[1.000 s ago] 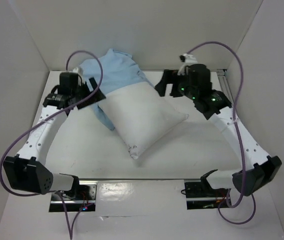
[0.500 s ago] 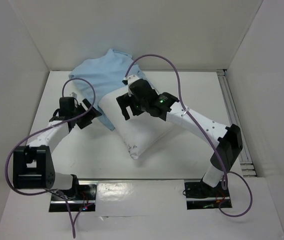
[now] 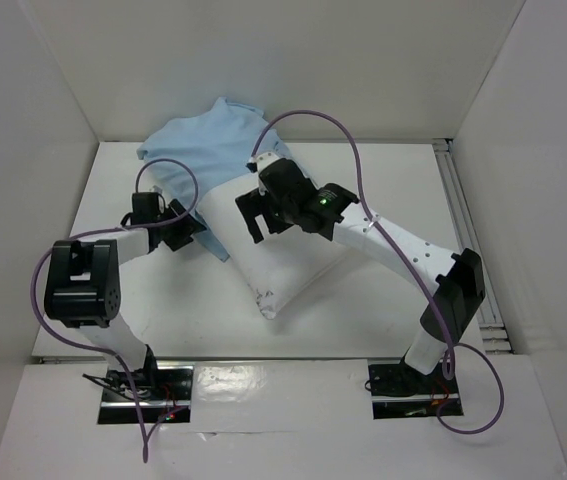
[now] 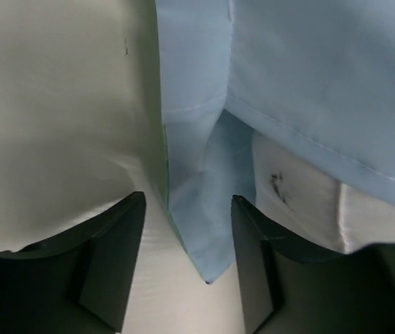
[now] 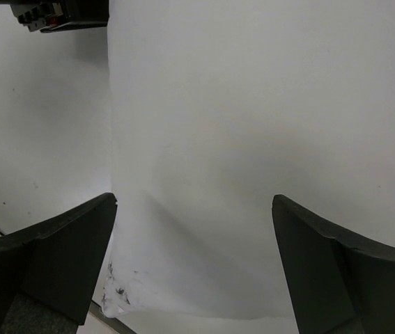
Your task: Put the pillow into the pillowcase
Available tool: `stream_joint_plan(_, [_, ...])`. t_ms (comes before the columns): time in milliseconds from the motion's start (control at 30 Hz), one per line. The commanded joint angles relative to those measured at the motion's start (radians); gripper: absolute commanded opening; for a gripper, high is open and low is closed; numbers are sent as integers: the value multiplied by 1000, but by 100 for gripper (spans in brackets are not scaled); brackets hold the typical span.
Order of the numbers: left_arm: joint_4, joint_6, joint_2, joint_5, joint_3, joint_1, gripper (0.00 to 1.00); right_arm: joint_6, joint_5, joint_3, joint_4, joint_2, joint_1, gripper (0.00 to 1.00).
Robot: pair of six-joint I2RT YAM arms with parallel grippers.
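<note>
Now one pillow (image 3: 293, 265), one pillowcase (image 3: 208, 150); both sets of jaws gape apart.

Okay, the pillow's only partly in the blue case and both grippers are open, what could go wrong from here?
1. The left gripper straddles only a thin corner of the pillowcase; closing there might pinch a single layer or slip off, leaving the mouth slack.
2. The right gripper is open over the plump pillow; a push could bunch it against the hem instead of sliding it in.
</note>
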State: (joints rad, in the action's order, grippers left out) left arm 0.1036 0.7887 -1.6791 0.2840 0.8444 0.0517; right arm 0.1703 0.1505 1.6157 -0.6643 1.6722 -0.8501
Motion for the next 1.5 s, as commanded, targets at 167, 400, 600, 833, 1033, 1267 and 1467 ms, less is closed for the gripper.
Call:
stream_joint_plan(167, [97, 32, -96, -12, 67, -30, 49, 1, -9, 58, -32, -51, 34, 100])
stream_joint_plan(400, [25, 4, -47, -45, 87, -39, 0, 26, 211, 78, -106, 46, -18, 100])
stream_joint_plan(600, [25, -5, 61, 47, 45, -29, 0, 14, 66, 55, 51, 147, -1, 87])
stream_joint_plan(833, [12, -5, 162, 141, 73, -56, 0, 58, -135, 266, 109, 307, 233, 0])
stream_joint_plan(1033, [34, 56, 148, 322, 261, -119, 0, 58, -69, 726, 65, 330, 318, 0])
stream_joint_plan(1267, [201, 196, 122, 520, 368, -268, 0, 69, 102, 391, 233, 238, 174, 0])
stream_joint_plan(1467, [337, 293, 286, 595, 26, -363, 0, 230, -18, -13, 369, 269, 141, 0])
